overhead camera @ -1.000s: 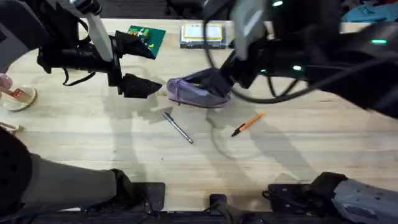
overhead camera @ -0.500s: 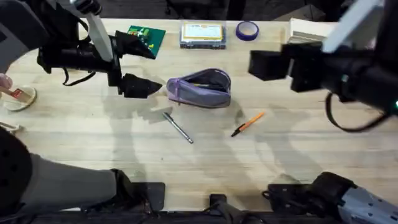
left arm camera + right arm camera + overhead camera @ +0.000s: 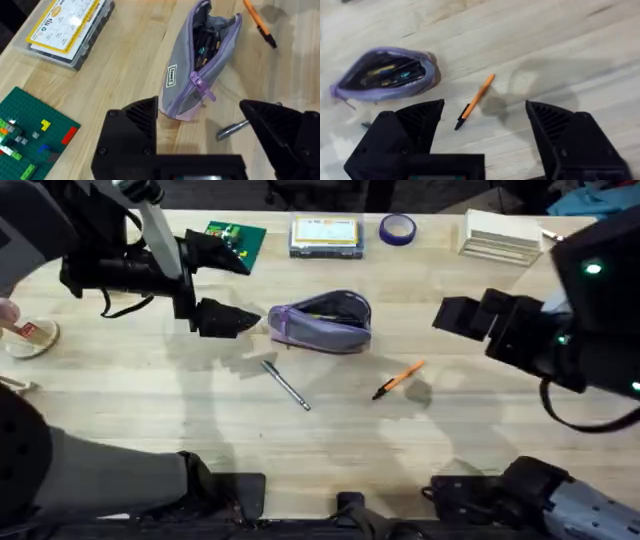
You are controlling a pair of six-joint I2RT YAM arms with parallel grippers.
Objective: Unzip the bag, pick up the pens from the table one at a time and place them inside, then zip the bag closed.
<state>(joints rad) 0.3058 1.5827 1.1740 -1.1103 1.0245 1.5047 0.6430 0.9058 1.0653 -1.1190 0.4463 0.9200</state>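
Sitting mid-table w/ zipper already pulled open: the bag (image 3: 321, 322), lavender w/ grey side, mouth gaping so stuff can drop straight in. Some dark pen-like sticks visible inside from the wrist views, can't tell what exactly. Zip pull dangling at the end nearest the left end effector (image 3: 228, 319), prob why that arm is parked just beside that end, maybe to steady the bag while loading. Fingers spread apart, holding nothing.

Counting pens: 2, both lying flat on the table (image 3: 200, 420), some pen-like sticks already inside the bag. Silver pen (image 3: 286, 384) just in front of the bag, angled, one end close to the left fingers in the left wrist view. Orange pen (image 3: 399, 378) a bit further out toward the right side, black tip pointing toward the robot.

Right end effector (image 3: 485, 130) hanging above the table near the orange pen, fingers wide apart, empty, pen sitting between them in its wrist view. Looks lined up for a grab there, so prob step 2 starting: unzip done, 0 of 2 pens in, zip-up left.

Other clutter along the far edge, well apart from the bag: 1 clear box w/ yellow label (image 3: 325, 235), 1 green brick plate (image 3: 237, 237), 1 purple tape roll (image 3: 397, 227).
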